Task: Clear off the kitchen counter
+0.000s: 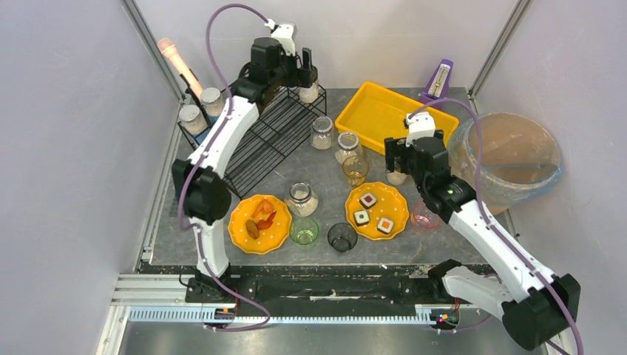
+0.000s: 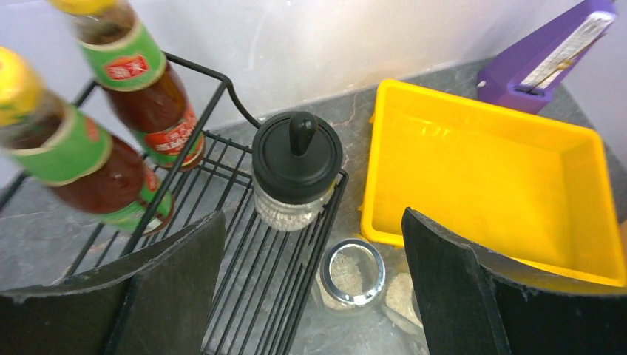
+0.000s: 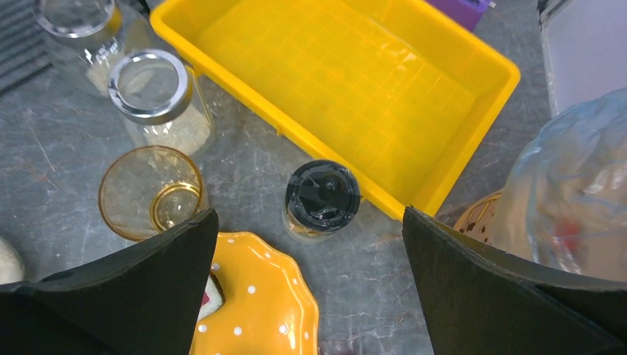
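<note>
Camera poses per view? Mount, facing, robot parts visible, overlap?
Top external: above, behind the bases, looking down on the kitchen counter; both arms show.
Left wrist: over the wire rack, facing a black-lidded jar; own fingers below.
Right wrist: over the counter, facing another black-lidded jar; own fingers.
Shared: yellow tray in all three.

Left of the yellow tray (image 3: 340,81), jars (image 3: 151,85) are crowding your kitchen counter (image 3: 370,266); a black-lidded jar (image 3: 322,198) is blocking the tray's near rim.
</note>
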Robot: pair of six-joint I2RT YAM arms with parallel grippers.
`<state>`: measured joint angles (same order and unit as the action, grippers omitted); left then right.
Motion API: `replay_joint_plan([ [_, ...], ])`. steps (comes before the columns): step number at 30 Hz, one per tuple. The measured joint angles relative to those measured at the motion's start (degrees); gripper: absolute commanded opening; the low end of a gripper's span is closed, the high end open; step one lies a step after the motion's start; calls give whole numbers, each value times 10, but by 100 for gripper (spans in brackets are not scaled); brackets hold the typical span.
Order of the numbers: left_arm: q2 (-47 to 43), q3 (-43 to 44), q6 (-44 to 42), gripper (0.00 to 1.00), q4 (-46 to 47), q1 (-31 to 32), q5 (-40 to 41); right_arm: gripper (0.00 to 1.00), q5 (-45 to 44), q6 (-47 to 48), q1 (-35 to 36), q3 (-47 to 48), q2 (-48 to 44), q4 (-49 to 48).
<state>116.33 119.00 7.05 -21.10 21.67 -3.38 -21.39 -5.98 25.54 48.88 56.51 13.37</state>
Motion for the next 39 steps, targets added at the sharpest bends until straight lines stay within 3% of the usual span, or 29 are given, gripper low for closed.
replay_joint_plan([
  [7, -175, -120, 0, 94, 5, 4, 2, 95, 0, -30, -23, 21, 82, 43],
  [12, -290, -263, 0, 94, 22, 45, 2, 95, 18, -51, -66, 26, 144, 43],
  [16, -356, -397, 0, 94, 35, 87, 1, 94, 37, -59, -96, 26, 177, 34],
  [21, -409, -516, 0, 93, 41, 95, 3, 90, 56, -65, -108, 26, 202, 5],
  [26, -437, -557, 0, 93, 50, 94, -1, 86, 81, -73, -111, 19, 216, -33],
  [39, -448, -590, -1, 93, 81, 101, -13, 87, 125, -89, -111, 12, 228, -67],
])
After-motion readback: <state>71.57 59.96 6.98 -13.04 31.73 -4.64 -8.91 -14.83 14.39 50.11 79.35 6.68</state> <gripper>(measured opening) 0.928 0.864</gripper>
